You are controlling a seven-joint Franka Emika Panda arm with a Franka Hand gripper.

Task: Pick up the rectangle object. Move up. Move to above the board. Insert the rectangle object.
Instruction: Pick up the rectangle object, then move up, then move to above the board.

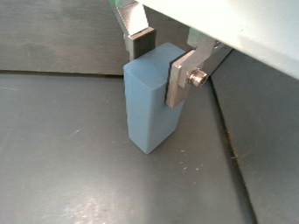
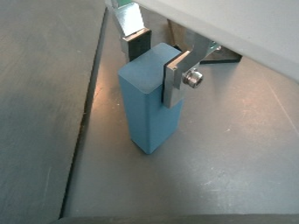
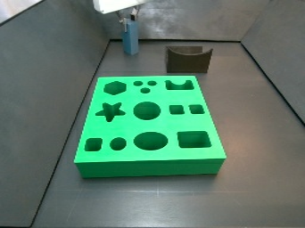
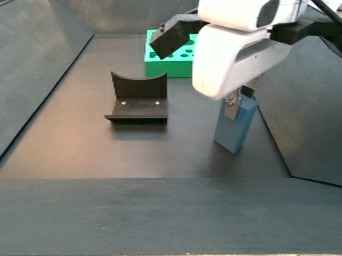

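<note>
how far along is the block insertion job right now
Early. The gripper has reached the rectangle object, its fingers on either side of the top; whether they clamp it is unclear. The block stands upright on the floor in a side view, so no lift shows. Left: raising it, carrying it over the board, and inserting it; the holes look empty.

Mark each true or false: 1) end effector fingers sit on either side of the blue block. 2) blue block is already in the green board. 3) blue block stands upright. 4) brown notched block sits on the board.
1) True: the end effector has its fingers either side of the rectangle object.
2) False: it stands on the floor, apart from the board.
3) True: upright in both side views.
4) False: the brown notched block sits on the floor beyond the board.
</note>
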